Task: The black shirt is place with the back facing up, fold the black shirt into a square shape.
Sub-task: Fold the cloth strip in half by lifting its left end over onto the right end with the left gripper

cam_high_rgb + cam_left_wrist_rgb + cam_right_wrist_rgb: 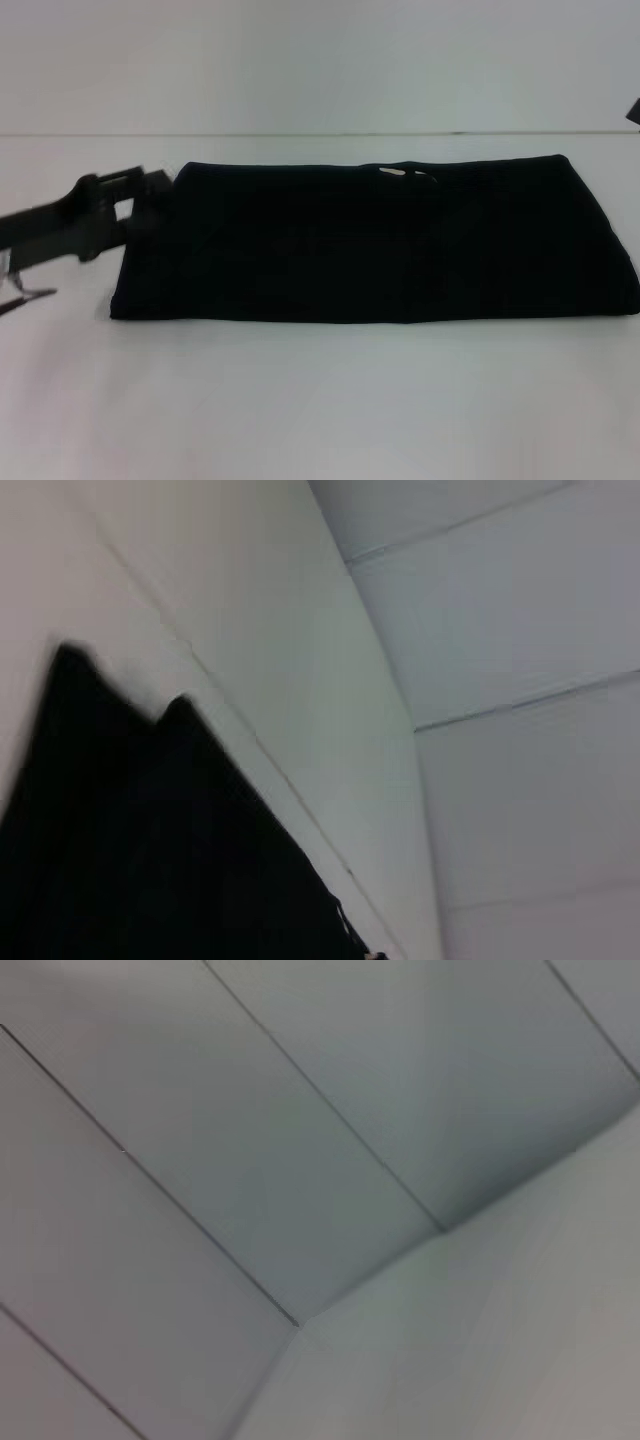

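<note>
The black shirt (380,245) lies on the white table (320,400), folded into a long flat band that runs left to right. A small cream patch of its print (405,174) shows at the far edge. My left gripper (148,198) reaches in from the left and is at the shirt's left end, near its far corner. The shirt also shows in the left wrist view (150,850) as a dark sheet with two corners. The right wrist view shows only wall panels.
The table's far edge (300,134) meets a plain white wall. A small dark part (634,110) pokes in at the right edge of the head view. Bare table lies in front of the shirt.
</note>
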Available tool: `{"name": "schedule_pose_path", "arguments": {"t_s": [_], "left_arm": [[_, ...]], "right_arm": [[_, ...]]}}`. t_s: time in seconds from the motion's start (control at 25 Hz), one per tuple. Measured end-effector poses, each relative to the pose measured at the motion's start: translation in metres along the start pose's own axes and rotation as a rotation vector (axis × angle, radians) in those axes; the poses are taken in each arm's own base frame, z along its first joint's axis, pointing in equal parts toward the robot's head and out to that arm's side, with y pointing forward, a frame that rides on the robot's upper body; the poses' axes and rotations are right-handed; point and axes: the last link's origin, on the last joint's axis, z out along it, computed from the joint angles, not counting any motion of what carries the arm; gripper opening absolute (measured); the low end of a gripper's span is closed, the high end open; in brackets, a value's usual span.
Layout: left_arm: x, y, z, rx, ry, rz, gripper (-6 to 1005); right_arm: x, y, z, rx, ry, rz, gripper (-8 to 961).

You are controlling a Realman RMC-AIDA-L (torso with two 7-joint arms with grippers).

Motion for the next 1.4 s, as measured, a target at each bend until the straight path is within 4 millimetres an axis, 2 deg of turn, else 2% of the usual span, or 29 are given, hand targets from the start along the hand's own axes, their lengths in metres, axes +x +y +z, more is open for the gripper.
{"name": "schedule_pose_path", "arguments": {"t_s": [0.16,0.28,0.64,0.96,1.4], "left_arm": [[-0.022,-0.020,-0.016,-0.024,0.026,-0.163,632],[-0.033,-0.033,-0.025,-0.004,0.043,-0.246,631],[-0.048,-0.054,-0.042,0.058,0.066,-0.406,630],[-0.050,-0.065,-0.037,0.124,0.096,-0.467,630],[-0.054,-0.070,-0.026,0.152,0.123,-0.499,629]], "right_arm": [[0.010,0.006,-0.008,-0.075,-0.032,-0.019,624],[0.010,0.008,-0.010,-0.091,-0.047,-0.026,624],[0.007,0.010,-0.007,-0.100,-0.061,-0.028,624],[0.007,0.008,-0.009,-0.089,-0.067,-0.031,624],[0.008,0.006,-0.010,-0.079,-0.070,-0.033,624]]}}
